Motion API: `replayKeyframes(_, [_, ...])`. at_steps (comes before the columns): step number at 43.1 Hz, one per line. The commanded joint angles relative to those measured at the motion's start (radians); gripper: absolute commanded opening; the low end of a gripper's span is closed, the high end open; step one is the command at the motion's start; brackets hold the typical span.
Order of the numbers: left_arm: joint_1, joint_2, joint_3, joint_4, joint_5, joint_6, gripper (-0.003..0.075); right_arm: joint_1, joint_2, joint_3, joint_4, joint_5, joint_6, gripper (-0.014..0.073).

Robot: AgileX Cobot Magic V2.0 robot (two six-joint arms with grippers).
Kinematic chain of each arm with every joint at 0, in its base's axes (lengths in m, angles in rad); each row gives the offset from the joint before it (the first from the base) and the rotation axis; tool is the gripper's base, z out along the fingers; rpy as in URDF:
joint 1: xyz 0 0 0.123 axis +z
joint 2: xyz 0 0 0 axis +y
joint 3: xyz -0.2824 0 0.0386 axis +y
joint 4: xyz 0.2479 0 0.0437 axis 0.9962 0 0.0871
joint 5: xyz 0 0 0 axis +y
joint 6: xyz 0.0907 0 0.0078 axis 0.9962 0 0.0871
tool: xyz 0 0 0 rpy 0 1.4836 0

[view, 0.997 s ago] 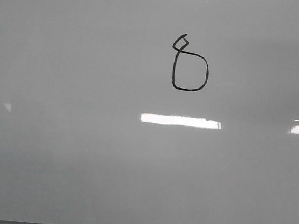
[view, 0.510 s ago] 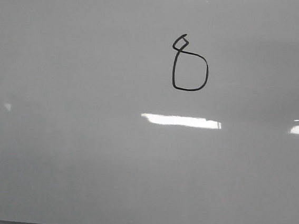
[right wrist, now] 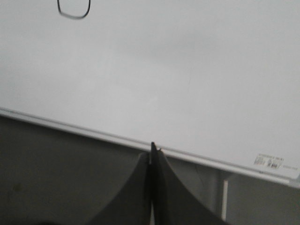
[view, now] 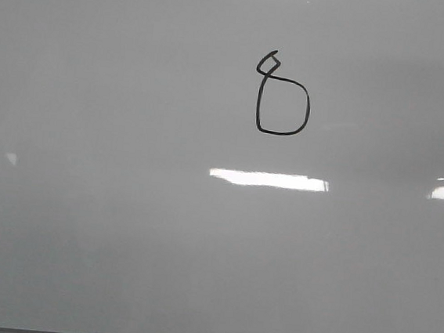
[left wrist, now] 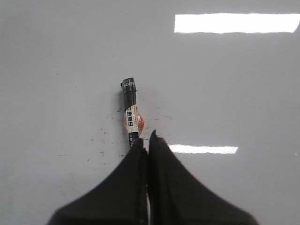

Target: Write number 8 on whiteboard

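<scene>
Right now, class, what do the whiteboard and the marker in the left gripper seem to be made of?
Whiteboard: smooth glossy coated panel, judging by mirror-like glare; thin, possibly metal edge. Marker: probably plastic, dark cap, printed paper label, clamped in the left gripper.

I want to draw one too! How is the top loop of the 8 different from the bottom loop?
On the number 8, the top loop is tiny and pointy like a diamond, while the bottom loop is much bigger and shaped like a square with rounded corners. The top loop sits off to the left, not centred over the bottom loop. Both are thin black marker lines on the whiteboard, and they join where they meet.
</scene>
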Motion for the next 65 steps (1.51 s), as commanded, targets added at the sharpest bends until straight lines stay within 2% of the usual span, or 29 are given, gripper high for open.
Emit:
replayKeyframes(1, [-0.007,-0.013,0.015,-0.008,-0.084,0.002,-0.0021,-0.05,-0.067,0.051,-0.02,-0.222,-0.001,-0.0108])
replayKeyframes(11, [-0.007,-0.013,0.015,-0.008,-0.084,0.002,-0.002,-0.154,-0.311,0.391,-0.01,-0.636,-0.001,-0.0108])
replayKeyframes(23, [-0.007,-0.013,0.015,-0.008,-0.084,0.002,-0.002,-0.16,-0.458,0.724,-0.01,-0.944,-0.001,-0.0108])
replayKeyframes(28, [-0.007,-0.013,0.015,-0.008,-0.084,0.002,-0.002,-0.168,-0.461,0.807,0.006,-1.072,-0.001,-0.0108])
replayKeyframes(65, [-0.007,-0.013,0.015,-0.008,-0.084,0.002,-0.0021,-0.181,-0.461,0.801,0.006,-1.047,-0.001,-0.0108])
